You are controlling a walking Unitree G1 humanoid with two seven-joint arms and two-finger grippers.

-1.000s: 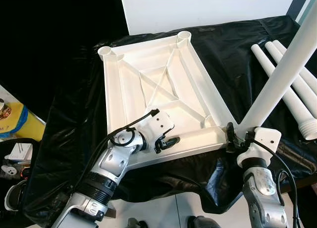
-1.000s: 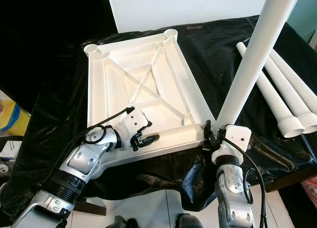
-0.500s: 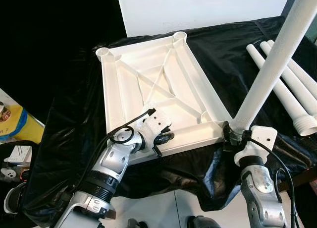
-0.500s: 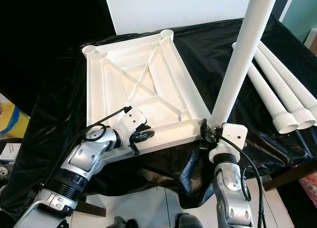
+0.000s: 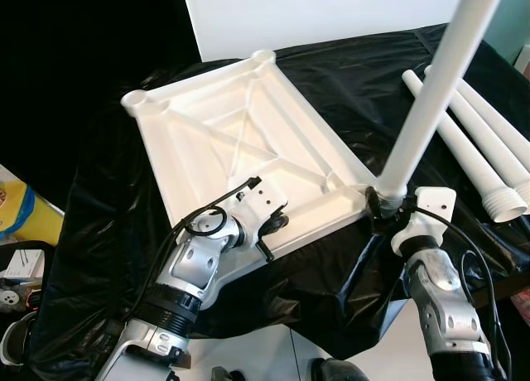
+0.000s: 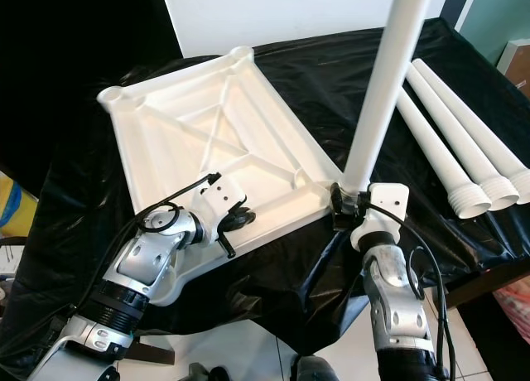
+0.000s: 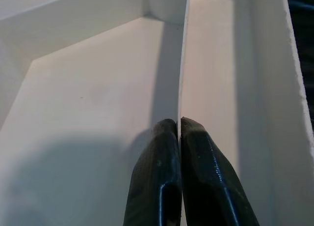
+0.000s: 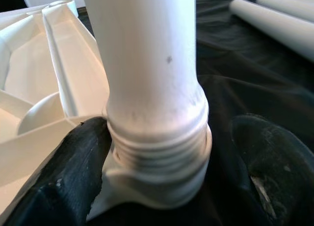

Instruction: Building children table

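Note:
A white plastic tabletop [image 5: 215, 141] lies upside down on a black sheet, its ribs and corner sockets facing up. My left gripper [image 5: 269, 232] is at its near edge, shut on a thin rib [image 7: 182, 64] of the underside. A long white leg [image 5: 431, 83] stands almost upright in the near right corner socket, its threaded base [image 8: 157, 147] showing. My right gripper [image 5: 383, 211] is open around that base. One finger [image 8: 73, 172] touches the thread; the other finger [image 8: 274, 162] stands apart from it.
Three spare white legs [image 5: 476, 149] lie side by side on the black sheet [image 5: 348, 74] at the right. A white board [image 5: 315, 12] stands behind the table. A yellow bag [image 5: 25, 215] sits low at the left. Pale floor tiles [image 5: 248, 356] show below the table's edge.
The tabletop has turned, its far end swinging to the left while the near right corner stayed at my right gripper. The leg now stands more upright. The camera has also shifted.

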